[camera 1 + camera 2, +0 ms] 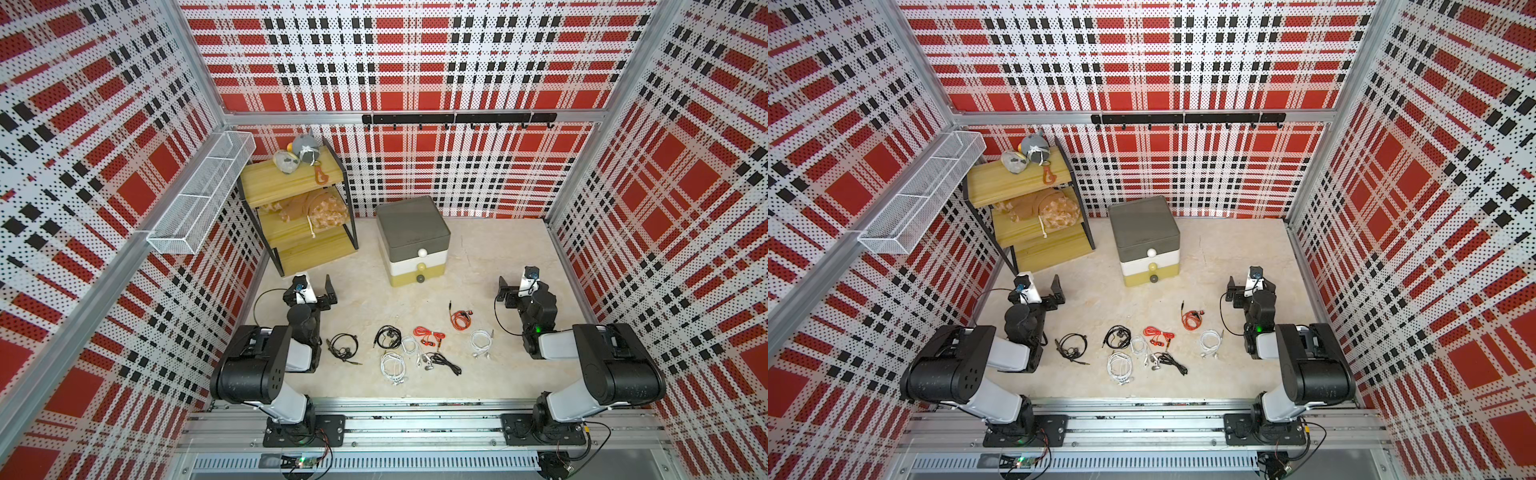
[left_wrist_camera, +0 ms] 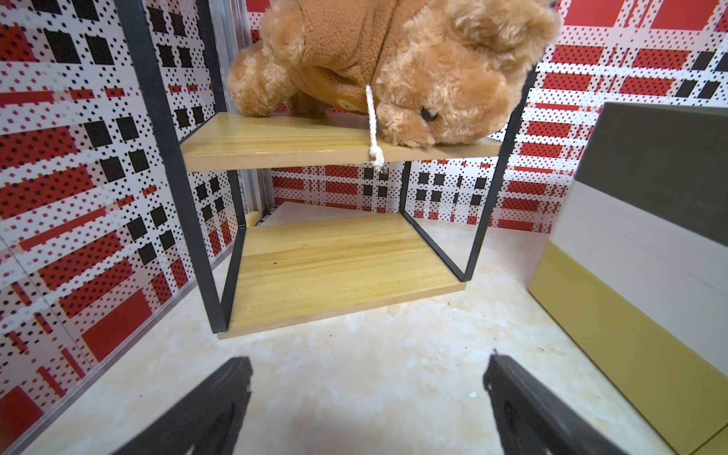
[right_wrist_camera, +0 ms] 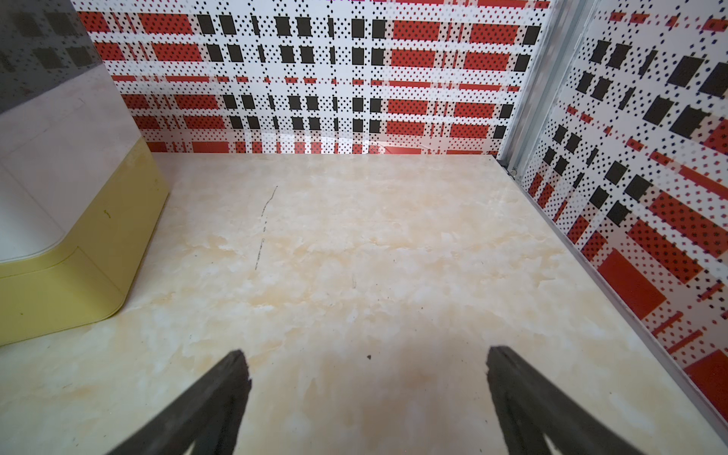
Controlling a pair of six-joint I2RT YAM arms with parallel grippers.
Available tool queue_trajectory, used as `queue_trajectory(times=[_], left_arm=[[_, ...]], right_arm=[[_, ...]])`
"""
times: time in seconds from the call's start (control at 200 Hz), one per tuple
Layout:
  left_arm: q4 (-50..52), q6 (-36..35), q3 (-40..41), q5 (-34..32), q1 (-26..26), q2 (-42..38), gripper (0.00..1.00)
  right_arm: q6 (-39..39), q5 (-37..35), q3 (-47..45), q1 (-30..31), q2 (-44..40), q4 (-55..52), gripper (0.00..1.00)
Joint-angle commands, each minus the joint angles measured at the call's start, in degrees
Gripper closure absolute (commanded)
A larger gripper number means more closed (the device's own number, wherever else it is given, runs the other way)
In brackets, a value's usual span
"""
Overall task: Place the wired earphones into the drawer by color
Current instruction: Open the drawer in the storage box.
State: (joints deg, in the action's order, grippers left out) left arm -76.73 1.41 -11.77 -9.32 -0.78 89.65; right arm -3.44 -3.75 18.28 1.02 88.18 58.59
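Observation:
Several coiled wired earphones lie on the marble floor between the arms in both top views: black ones (image 1: 343,347) (image 1: 387,336), red ones (image 1: 430,336) (image 1: 460,319) and white ones (image 1: 392,365) (image 1: 480,340). Behind them stands the drawer unit (image 1: 413,237) with grey, white and yellow drawers, all shut. My left gripper (image 1: 326,295) (image 2: 368,378) hovers open and empty near the shelf. Right of the drawer unit (image 3: 78,236), my right gripper (image 1: 505,291) (image 3: 368,370) also stands open over bare floor. No earphones appear in either wrist view.
A wooden shelf rack (image 1: 299,208) at the back left carries a plush bear (image 2: 394,67) and small toys. A white wire basket (image 1: 199,195) hangs on the left wall, and a black hook rail (image 1: 457,118) on the back wall. Plaid walls enclose the floor.

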Motion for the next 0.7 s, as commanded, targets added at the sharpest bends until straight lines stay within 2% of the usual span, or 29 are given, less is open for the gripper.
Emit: queue_trajectory(times=[0.0, 0.691], left_arm=[[-1.2, -0.3, -0.7, -0.2, -0.2, 0.3, 0.01], [-1.2, 0.0, -0.9, 0.8, 0.4, 0.3, 0.01]], right_arm=[[0.4, 0.1, 0.0, 0.1, 0.1, 1.0, 0.0], [0.4, 0.1, 0.1, 0.1, 0.2, 0.9, 0.0]])
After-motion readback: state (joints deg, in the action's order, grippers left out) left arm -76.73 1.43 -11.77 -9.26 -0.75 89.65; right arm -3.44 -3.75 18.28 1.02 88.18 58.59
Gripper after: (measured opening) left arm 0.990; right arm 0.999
